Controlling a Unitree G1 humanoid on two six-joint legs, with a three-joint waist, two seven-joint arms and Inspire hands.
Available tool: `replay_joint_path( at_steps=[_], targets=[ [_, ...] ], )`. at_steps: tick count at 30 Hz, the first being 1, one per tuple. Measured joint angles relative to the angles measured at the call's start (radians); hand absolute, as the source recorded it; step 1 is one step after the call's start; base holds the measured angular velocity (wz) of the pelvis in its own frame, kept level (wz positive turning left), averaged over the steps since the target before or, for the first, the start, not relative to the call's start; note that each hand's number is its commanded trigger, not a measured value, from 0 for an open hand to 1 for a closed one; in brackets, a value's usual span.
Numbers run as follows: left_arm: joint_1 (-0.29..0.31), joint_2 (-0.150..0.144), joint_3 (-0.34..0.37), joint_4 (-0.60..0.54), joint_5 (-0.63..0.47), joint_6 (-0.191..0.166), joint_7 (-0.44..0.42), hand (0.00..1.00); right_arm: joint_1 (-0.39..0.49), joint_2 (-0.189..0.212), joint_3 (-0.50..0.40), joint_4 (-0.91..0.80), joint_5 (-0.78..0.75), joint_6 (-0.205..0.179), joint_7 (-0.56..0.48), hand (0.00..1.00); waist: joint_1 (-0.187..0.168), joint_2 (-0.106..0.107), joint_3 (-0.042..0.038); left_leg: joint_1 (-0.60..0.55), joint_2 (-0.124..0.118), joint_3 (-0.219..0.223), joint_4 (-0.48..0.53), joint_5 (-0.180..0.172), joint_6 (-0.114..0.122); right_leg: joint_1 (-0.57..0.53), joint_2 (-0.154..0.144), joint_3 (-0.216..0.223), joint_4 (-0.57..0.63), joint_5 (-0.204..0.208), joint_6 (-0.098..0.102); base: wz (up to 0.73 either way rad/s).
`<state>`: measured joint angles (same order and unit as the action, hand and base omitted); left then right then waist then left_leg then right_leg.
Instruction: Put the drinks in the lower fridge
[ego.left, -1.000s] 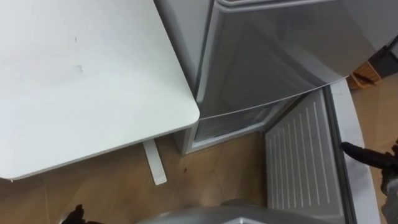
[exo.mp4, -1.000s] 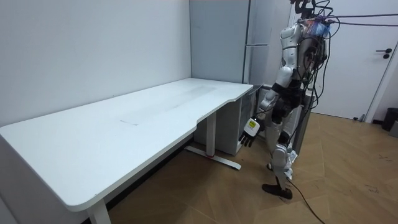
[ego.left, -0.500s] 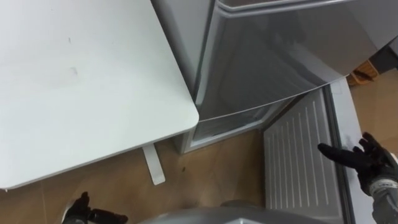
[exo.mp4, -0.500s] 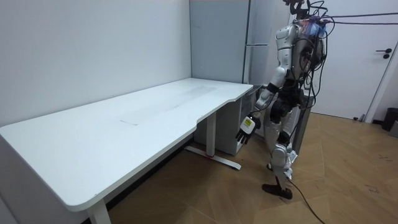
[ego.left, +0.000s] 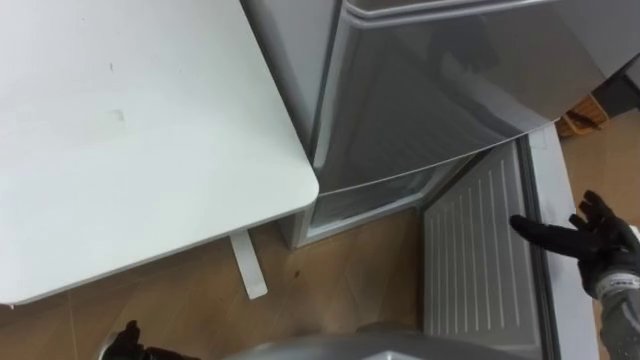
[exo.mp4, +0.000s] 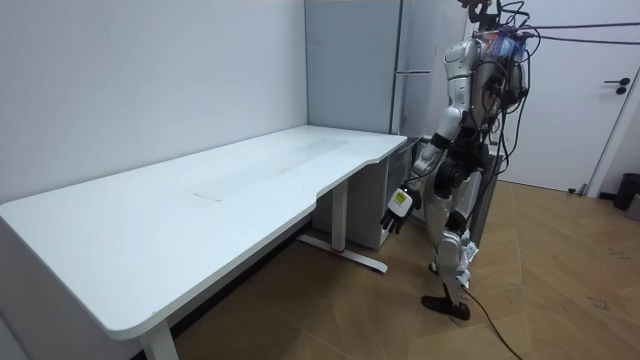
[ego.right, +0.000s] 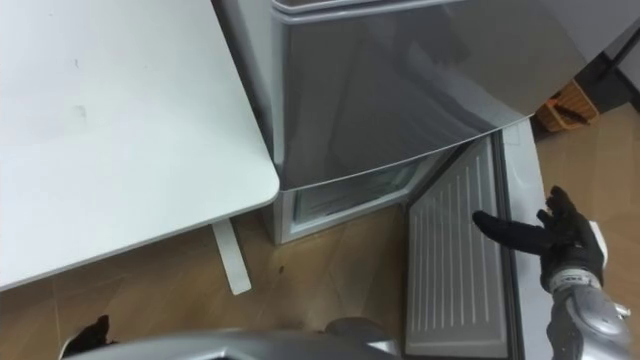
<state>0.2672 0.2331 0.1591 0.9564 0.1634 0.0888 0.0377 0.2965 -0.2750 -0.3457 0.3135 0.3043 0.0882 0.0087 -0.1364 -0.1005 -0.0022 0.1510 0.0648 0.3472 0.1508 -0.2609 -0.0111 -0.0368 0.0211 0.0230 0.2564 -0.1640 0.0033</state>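
At the fridge (ego.left: 430, 90), the right hand (ego.left: 585, 240) spreads empty beside its open lower door (ego.left: 475, 250); the left hand (exo.mp4: 398, 212) hangs slack, empty. Likely next: fetch drinks.

The right hand (ego.left: 590, 240) is coloured black. Just beside its fingertips, the lower door (ego.left: 475, 260) is lined in white, marked with upright ribs. Above the hand, the fridge (ego.left: 430, 90) is finished in plain silver-grey. Well to its left, a plain white table (ego.left: 130, 150) is seen over the brown wood-grained floor (ego.left: 340, 280). The left hand (ego.left: 125, 345) is black too.
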Motion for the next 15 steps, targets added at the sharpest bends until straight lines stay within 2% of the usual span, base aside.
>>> replay_joint_path(
  at_steps=[8,15],
  targets=[
    [0.004,0.000,0.015,-0.004,0.009,0.015,-0.002,0.00,0.002,-0.005,-0.070,-0.050,-0.004,0.001,-0.058,0.00,-0.027,0.000,-0.0001,0.000,0.000,0.005,-0.001,0.000,0.000,0.002,0.001,0.001,0.001,0.000,0.000,-0.01],
    [0.012,0.000,0.014,-0.004,0.024,0.026,0.000,0.00,-0.003,-0.006,-0.073,0.030,0.003,0.000,-0.095,0.00,-0.036,-0.002,0.0005,0.014,0.001,0.003,-0.006,0.000,0.000,0.019,0.001,-0.003,-0.006,0.000,0.000,0.02]
  ],
)
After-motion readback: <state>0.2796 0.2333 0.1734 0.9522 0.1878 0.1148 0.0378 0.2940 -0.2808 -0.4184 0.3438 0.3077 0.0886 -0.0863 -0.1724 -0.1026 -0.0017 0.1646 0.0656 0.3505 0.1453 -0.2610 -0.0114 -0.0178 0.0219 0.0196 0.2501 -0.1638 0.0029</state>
